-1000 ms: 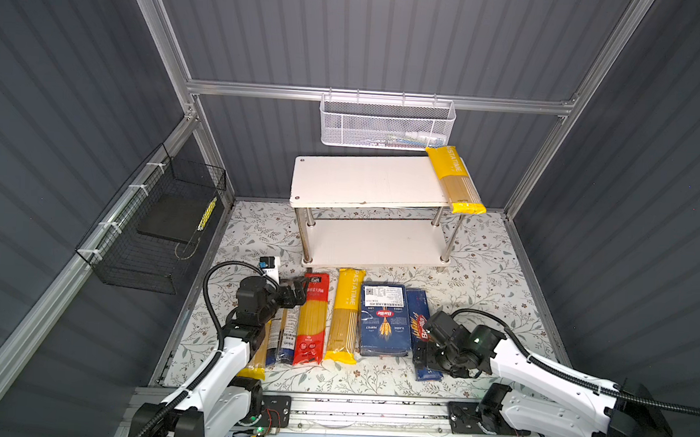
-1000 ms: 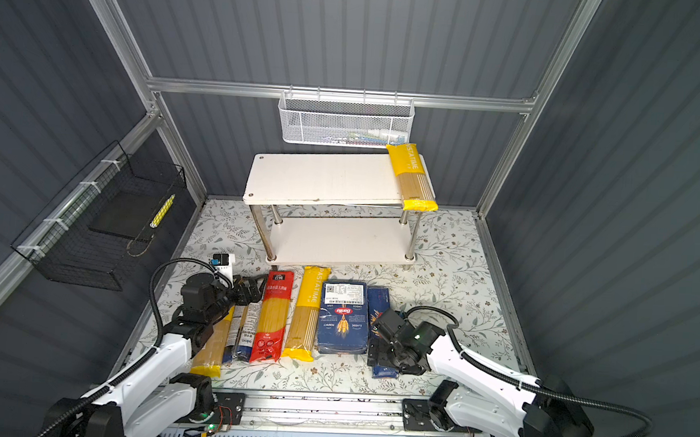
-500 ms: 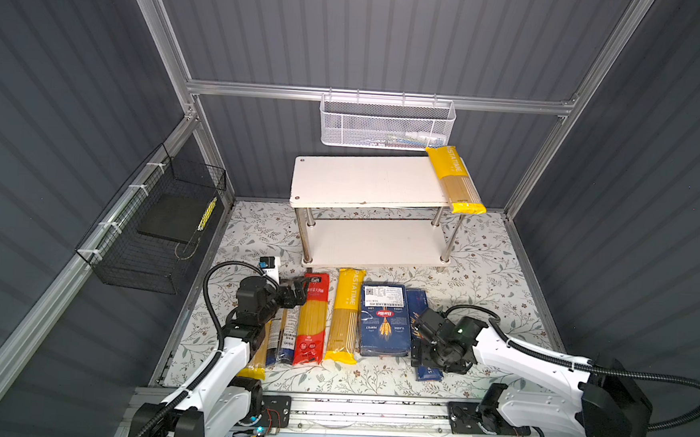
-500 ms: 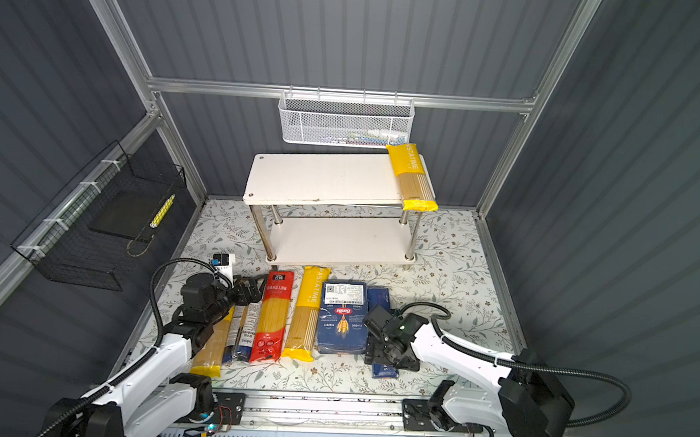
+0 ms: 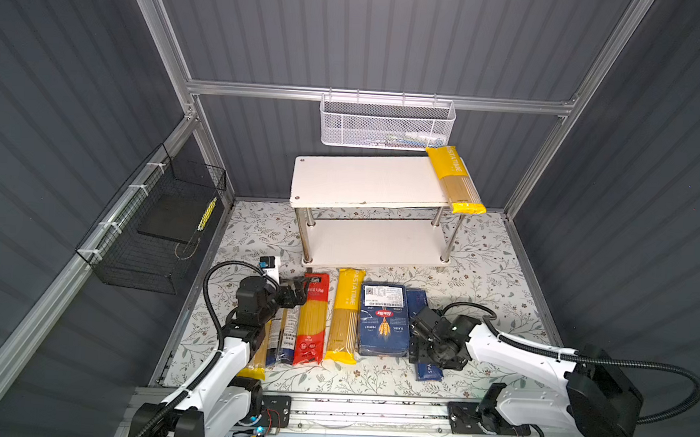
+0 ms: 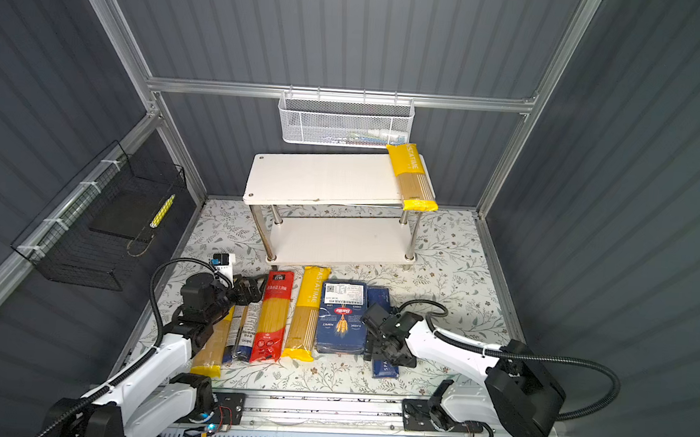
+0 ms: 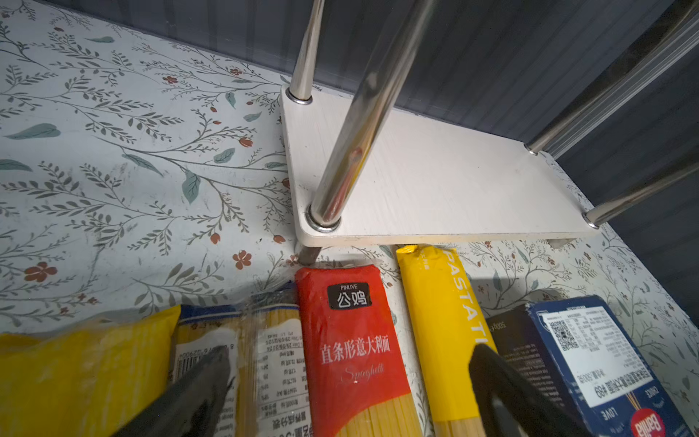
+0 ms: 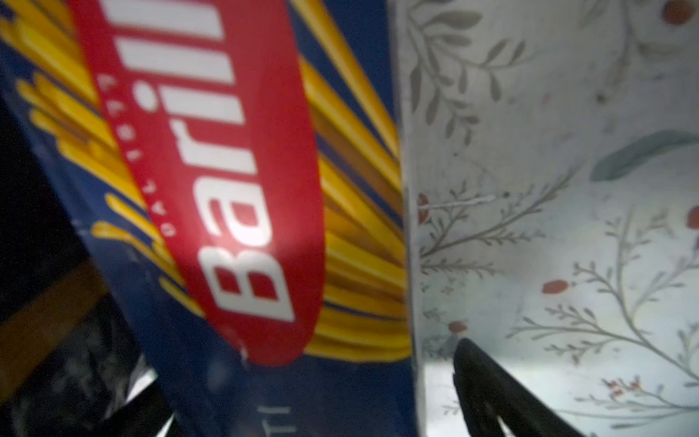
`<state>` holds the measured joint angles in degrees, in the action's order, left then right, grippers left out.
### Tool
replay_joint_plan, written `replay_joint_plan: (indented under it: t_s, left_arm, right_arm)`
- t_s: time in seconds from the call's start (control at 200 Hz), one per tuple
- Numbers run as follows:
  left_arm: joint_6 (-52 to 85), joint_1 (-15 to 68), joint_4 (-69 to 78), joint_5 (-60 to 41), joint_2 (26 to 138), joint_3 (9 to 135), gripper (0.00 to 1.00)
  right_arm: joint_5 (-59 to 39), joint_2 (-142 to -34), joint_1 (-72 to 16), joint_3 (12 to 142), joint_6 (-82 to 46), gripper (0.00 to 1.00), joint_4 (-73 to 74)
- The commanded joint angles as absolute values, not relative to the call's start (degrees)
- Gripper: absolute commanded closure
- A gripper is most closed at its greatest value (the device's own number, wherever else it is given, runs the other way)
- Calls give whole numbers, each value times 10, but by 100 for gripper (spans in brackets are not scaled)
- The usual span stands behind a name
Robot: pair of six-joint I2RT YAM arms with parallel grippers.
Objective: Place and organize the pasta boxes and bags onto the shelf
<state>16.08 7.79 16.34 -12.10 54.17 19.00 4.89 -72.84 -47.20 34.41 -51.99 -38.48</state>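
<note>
The shelf (image 5: 363, 183) (image 6: 321, 180) stands at the back, with one yellow-ended bag (image 5: 454, 180) across its top board's right end. On the floral mat lie, left to right, a yellow bag (image 5: 256, 359), a clear blue-labelled bag (image 5: 284, 340), a red bag (image 5: 312, 321) (image 7: 351, 340), a yellow bag (image 5: 346, 315), the wide Barilla box (image 5: 383, 321) and the narrow spaghetti box (image 5: 428, 370) (image 8: 227, 189). My right gripper (image 5: 424, 344) (image 8: 317, 408) is low over the narrow box, open, one finger on each side. My left gripper (image 5: 295, 295) (image 7: 351, 397) hovers open above the red bag's far end.
A white mesh basket (image 5: 387, 124) hangs on the back wall above the shelf. A black wire basket (image 5: 156, 232) hangs on the left wall. A small white device (image 5: 268, 264) is mounted on the left arm's wrist. The shelf's lower board (image 7: 435, 181) lies just beyond the bags.
My right gripper has shifted left and settled down over the narrow box, its fingers drawing in slightly. The left arm and all packets stay where they were.
</note>
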Motion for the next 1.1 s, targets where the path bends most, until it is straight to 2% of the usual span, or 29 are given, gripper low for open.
replay_joint_plan:
  t_s: [0.0,0.25,0.665,1.095]
  left_arm:
    - [169,76,173,-134,541,184,0]
    - [170,76,176,-142,534,182,0]
    - [171,76,178,-153,525,177,0]
    - [200,76,216,-208,547,171,0]
  right_arm:
    - [64,-726,-461,338,-515,5,-370]
    - [72,-702,-457,322,-534,11,-389]
    - [70,-731,-449,330,-492,6,-358]
    - [56,-749,-426,317,-462,11,-298]
